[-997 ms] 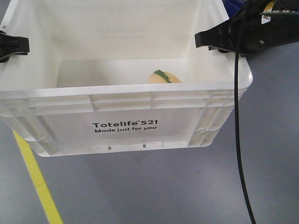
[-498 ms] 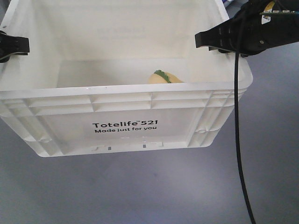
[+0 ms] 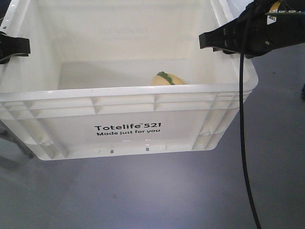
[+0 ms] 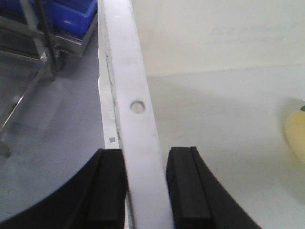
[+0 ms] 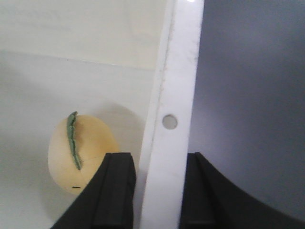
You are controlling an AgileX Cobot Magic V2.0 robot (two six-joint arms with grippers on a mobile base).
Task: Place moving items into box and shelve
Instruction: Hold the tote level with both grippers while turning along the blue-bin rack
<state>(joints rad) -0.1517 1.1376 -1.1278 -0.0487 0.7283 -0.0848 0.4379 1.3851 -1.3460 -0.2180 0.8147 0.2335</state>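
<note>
Above the grey floor (image 3: 157,195), clear of any support that shows, the box (image 3: 124,102) hangs between the two arms with its printed long wall facing the front camera.

1. Grip. The left gripper (image 4: 145,191) has its jaws pinching the box's left rim, one finger outside the wall and one inside. The right gripper (image 5: 159,191) pinches the right rim in the same way. Each grips beside a small hole in the rim.

2. Axis. The box's long axis runs from one gripper to the other, so the load is shared between the two end walls. The rim reads roughly level in the front view.

3. Contents. One plush fruit (image 5: 81,150), yellow-orange with a green leaf, lies on the box bottom close to the right wall, just inside the right jaws and well apart from the left. The near wall hides part of the bottom, so other items cannot be ruled in or out.

4. Surroundings. A metal rack (image 4: 45,43) carrying a blue bin (image 4: 71,14) stands beyond the left wall.

5. Judgement. Loading looks done and shelving remains. Both arms must travel together, or a rim could slip from its jaws.
</note>
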